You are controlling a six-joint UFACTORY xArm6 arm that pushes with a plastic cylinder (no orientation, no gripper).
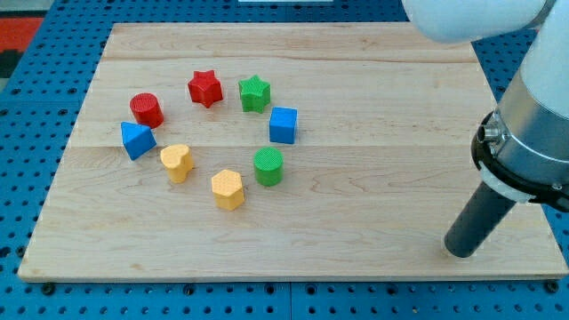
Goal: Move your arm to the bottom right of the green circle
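Observation:
The green circle [268,166] is a short green cylinder near the board's middle, part of a ring of blocks. My tip [460,250] is the lower end of the dark rod, on the board near the view's bottom right. It stands far to the right of the green circle and lower in the view, touching no block.
The ring also holds a blue cube [283,124], a green star [254,92], a red star [204,88], a red cylinder [147,109], a blue triangle [137,140], a yellow heart [177,163] and a yellow hexagon [228,188]. The wooden board [356,71] lies on a blue pegboard.

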